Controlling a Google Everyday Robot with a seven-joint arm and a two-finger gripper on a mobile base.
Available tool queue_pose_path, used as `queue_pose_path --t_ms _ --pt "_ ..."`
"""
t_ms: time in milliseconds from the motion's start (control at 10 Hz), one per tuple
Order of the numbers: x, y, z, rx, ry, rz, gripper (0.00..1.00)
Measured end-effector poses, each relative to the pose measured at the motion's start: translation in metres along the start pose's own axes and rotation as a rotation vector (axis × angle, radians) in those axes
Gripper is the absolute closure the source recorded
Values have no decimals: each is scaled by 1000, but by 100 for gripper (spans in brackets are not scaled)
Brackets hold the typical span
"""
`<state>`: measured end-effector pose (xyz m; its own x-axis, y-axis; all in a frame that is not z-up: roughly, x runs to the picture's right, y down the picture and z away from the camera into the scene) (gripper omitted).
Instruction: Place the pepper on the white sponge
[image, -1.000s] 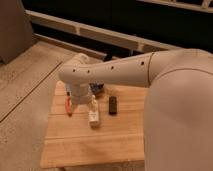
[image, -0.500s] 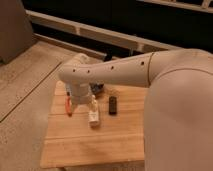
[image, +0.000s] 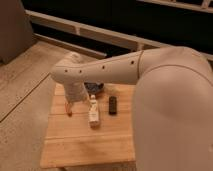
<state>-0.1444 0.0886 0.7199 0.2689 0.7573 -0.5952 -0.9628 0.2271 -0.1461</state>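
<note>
The pepper (image: 69, 109) is a small red-orange sliver lying on the left part of the wooden table (image: 85, 142). The white sponge (image: 93, 114), a cream block, lies a short way to its right, lengthwise toward me. My gripper (image: 72, 101) hangs at the end of the big white arm, pointing down right above the pepper and left of the sponge. The wrist hides most of the gripper. I cannot tell whether it touches the pepper.
A small black block (image: 113, 105) lies right of the sponge. A dark bowl-like object (image: 96, 88) sits at the table's back, partly behind the arm. My white arm (image: 160, 95) fills the right side. Tiled floor lies to the left.
</note>
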Motion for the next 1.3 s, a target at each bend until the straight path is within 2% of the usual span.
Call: queue_pose_path --t_ms 300,400,800,1000,1100,1300 --pt "-21 41 12 -37 -7 -138 35" --pt "-22 47 13 -43 -7 -154 35" --pt "-24 47 14 -42 -7 -155 35" --pt "-38 51 24 -42 -14 -173 35" --pt "-42 50 31 -37 -4 -175 35" --pt "-47 35 47 -8 43 -165 35"
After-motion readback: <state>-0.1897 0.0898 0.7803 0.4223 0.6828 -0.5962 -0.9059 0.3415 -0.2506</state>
